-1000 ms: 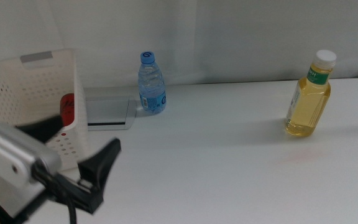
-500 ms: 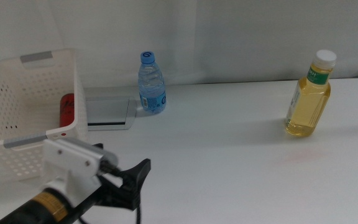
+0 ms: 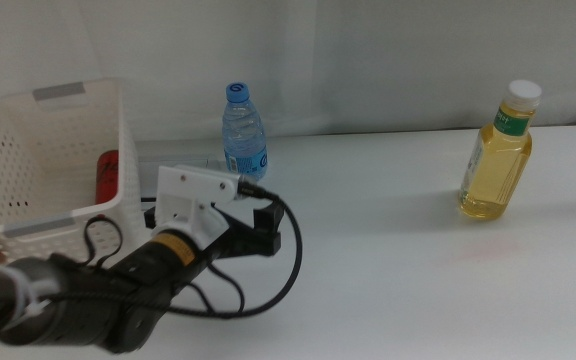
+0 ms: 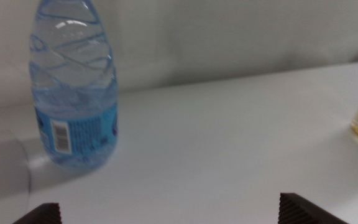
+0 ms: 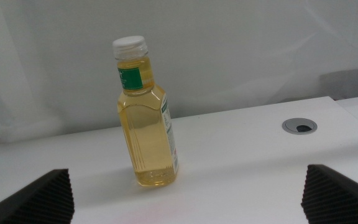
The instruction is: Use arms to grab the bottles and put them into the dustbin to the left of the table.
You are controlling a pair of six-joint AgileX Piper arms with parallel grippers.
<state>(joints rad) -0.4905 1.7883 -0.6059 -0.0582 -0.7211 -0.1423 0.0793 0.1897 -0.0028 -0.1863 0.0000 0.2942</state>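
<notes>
Since a second ago the left arm (image 3: 118,290) has swung away from the dustbin (image 3: 43,180) and out across the surface (image 3: 388,270), so the left pincer (image 3: 258,228) now points toward the water bottle (image 3: 244,135), where before it hung higher beside the basket's near wall. Nothing else has shifted: the red can (image 3: 109,172) lies inside the dustbin at the left edge of the surface, already disposed of, the water bottle stands upright near the far edge just beside the grey recessed panel (image 3: 178,180), and the yellow bottle (image 3: 498,155) stands upright toward the right edge, well apart from the other.

From the left wrist, the water bottle (image 4: 74,87) fills the view ahead, off to one side of the line between the jaws, which are spread wide with nothing between them. The step in hand looks like the approach for the second grab. The next move calls for sliding the pincer forward and a little sideways so the bottle's body sits between the jaws, then closing on it below the shoulder.

The right pincer waits out of the middle view; its wrist camera faces the yellow bottle (image 5: 145,115) and a round cable port (image 5: 299,126) in the surface, jaws spread and empty
</notes>
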